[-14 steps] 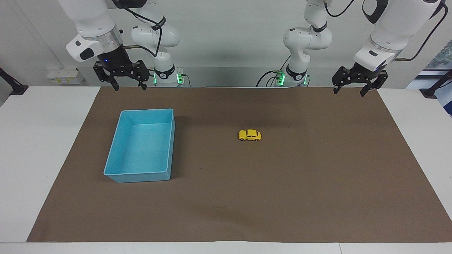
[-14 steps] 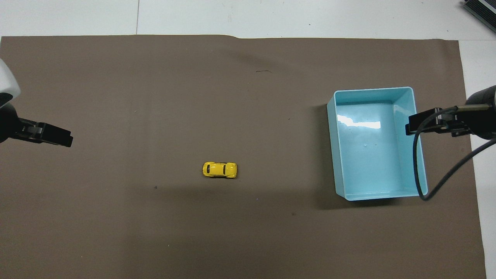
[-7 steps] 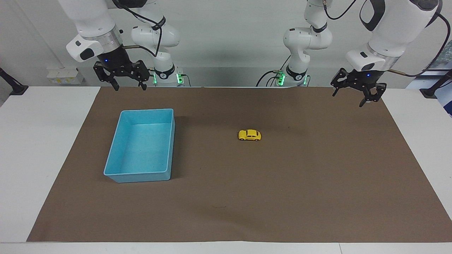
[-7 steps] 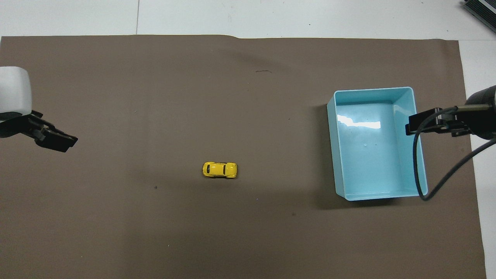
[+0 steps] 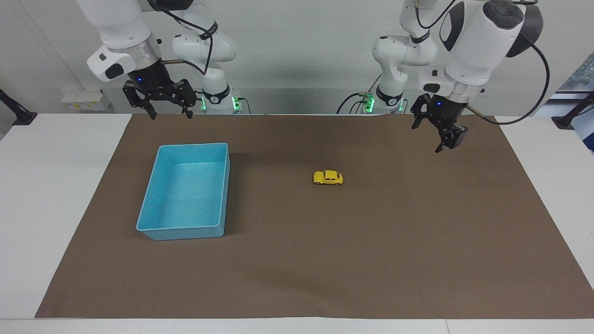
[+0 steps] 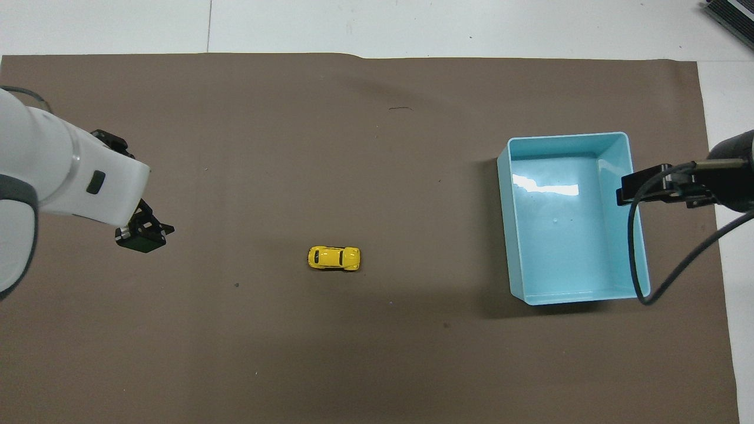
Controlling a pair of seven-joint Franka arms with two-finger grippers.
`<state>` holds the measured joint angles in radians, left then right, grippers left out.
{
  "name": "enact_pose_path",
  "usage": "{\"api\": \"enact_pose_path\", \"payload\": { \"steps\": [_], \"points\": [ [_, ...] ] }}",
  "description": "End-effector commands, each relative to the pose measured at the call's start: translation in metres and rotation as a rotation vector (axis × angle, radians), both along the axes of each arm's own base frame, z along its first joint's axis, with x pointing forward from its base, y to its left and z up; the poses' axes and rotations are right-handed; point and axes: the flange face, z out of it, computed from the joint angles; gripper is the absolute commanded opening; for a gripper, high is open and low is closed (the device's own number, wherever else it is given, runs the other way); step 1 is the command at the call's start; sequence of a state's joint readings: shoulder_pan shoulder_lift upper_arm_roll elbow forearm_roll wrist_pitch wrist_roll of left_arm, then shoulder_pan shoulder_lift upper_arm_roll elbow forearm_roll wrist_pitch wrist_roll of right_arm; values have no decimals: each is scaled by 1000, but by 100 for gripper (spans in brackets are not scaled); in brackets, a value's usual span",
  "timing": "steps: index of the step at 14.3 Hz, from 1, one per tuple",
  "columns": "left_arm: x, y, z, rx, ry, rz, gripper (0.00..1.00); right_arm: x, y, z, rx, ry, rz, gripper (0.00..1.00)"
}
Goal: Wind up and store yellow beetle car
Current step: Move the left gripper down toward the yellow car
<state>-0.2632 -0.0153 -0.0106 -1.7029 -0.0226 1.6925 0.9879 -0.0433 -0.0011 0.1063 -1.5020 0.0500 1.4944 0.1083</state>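
The yellow beetle car point(image 5: 328, 177) sits on its wheels on the brown mat point(image 5: 371, 260), roughly mid-table. The blue tray point(image 5: 148, 213) lies well apart from it, toward the right arm's end. The left gripper point(image 5: 438, 132) hangs over the mat toward the left arm's end, fingers spread, holding nothing. The right gripper point(image 5: 167, 112) hovers high above the tray, fingers apart too.

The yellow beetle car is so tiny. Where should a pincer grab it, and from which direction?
Probably from straight above, pinching the yellow beetle car across its two long sides. It stands on its wheels, its length running along the table from one arm's end toward the other, with bare mat all round. The open left pincer hangs closest.
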Motion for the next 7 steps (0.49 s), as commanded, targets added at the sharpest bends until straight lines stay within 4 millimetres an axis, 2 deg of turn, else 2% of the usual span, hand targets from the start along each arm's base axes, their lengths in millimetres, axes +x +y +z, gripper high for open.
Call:
{"api": "enact_pose_path", "payload": {
  "steps": [1, 2, 5, 6, 7],
  "points": [
    [-7, -11, -24, -8, 1, -81, 100, 0, -3, 0, -1, 8, 20, 100],
    [-6, -18, -36, -12, -15, -91, 100, 0, -3, 0, -1, 8, 20, 100],
    [-1, -58, -77, -14, -26, -156, 100, 0, -3, 0, -1, 8, 20, 100],
    [-1, -79, -90, -17, -28, -177, 100, 1, -4, 0, -1, 6, 18, 100],
    [1, -94, -111, -12, -15, -192, 100, 0, -4, 0, -1, 8, 18, 100]
  ]
}}
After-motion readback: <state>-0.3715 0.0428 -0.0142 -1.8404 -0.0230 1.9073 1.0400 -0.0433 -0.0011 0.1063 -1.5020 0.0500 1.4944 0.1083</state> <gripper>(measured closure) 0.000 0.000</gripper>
